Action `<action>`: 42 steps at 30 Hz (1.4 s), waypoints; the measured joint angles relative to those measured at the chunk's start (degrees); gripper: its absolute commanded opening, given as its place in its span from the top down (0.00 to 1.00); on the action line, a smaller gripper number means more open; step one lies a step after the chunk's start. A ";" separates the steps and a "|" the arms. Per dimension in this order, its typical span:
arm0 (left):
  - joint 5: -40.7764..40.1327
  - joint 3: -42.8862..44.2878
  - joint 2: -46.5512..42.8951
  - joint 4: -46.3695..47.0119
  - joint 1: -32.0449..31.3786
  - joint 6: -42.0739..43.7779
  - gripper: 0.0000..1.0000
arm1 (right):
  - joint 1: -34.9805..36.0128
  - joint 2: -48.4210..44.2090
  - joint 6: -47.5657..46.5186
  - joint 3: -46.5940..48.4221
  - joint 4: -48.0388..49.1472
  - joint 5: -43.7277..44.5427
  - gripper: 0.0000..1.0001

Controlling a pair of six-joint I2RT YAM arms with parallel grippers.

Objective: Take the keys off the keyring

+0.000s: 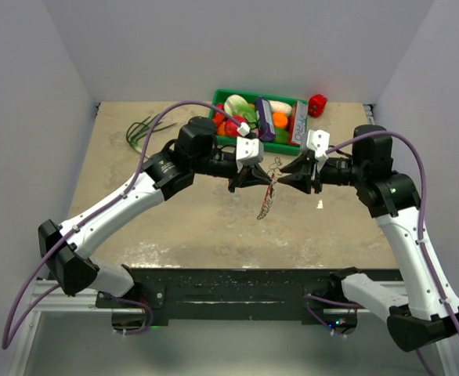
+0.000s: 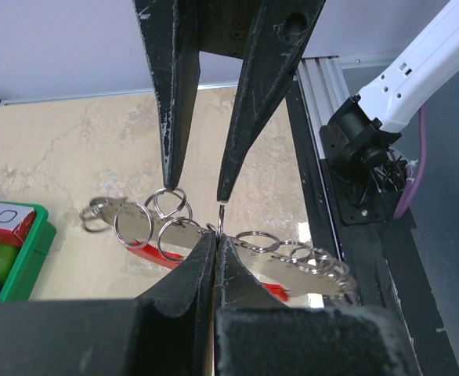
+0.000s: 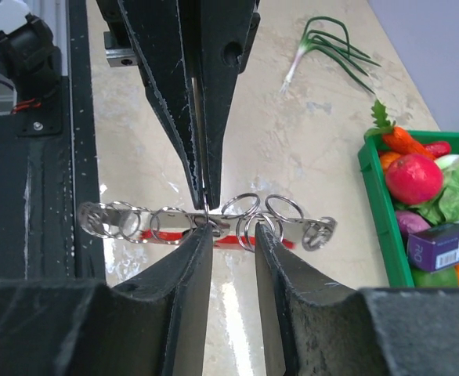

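The bunch [image 1: 269, 192] hangs in the air between the two grippers at the table's middle. It is a chain of thin silvery rings with flat silvery keys [image 3: 304, 229] [image 2: 308, 270] seen edge-on and a red tag [image 3: 229, 241] [image 2: 155, 254] below. My left gripper [image 1: 254, 182] [image 2: 215, 236] is shut on one thin ring of the keyring [image 2: 221, 218] [image 3: 206, 212]. My right gripper [image 1: 287, 181] [image 3: 233, 230] faces it, open, its fingers [image 3: 198, 243] standing on either side of the rings with a clear gap. No black key head shows.
A green bin [image 1: 253, 93] [image 3: 374, 211] of toy vegetables and boxes stands at the back centre. A red pepper [image 1: 317, 104] lies to its right, spring onions [image 1: 139, 131] [image 3: 331, 47] at the back left. The black base rail [image 1: 237, 286] runs along the near edge.
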 measured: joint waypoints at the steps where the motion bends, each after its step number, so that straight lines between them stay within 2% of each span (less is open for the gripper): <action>1: 0.07 -0.04 0.00 0.00 0.00 0.00 1.00 | 0.00 0.26 0.00 0.02 0.00 -0.52 0.68; 13: 0.02 -0.09 0.02 -0.02 0.26 -0.02 1.00 | 1.40 3.43 -2.45 2.67 -3.54 -3.63 0.69; 16: -0.11 -0.09 0.04 0.04 0.26 -0.02 1.00 | 2.82 3.63 -3.04 3.19 -4.44 -3.58 0.74; 23: -0.11 -0.09 0.28 -0.20 0.22 -0.07 1.00 | 4.61 4.57 -3.23 3.54 -4.28 -2.69 0.96; 27: -0.31 -0.09 0.55 -0.50 0.22 -0.07 1.00 | 4.68 5.09 -3.19 3.56 -4.22 -1.68 0.94; 29: -0.35 -0.09 0.57 -0.52 0.22 -0.04 1.00 | 4.72 5.14 -3.26 3.56 -4.24 -1.62 0.85; 31: -0.44 -0.09 0.57 -0.50 0.22 -0.04 1.00 | 4.85 5.14 -3.39 3.56 -4.39 -1.51 0.82; 37: -0.46 -0.09 0.57 -0.46 0.22 -0.07 1.00 | 4.98 5.07 -4.22 3.61 -4.98 -1.25 0.91; 42: -0.09 -0.09 0.57 -0.39 0.22 -0.07 1.00 | 4.98 5.11 -5.40 4.22 -6.10 -1.03 0.91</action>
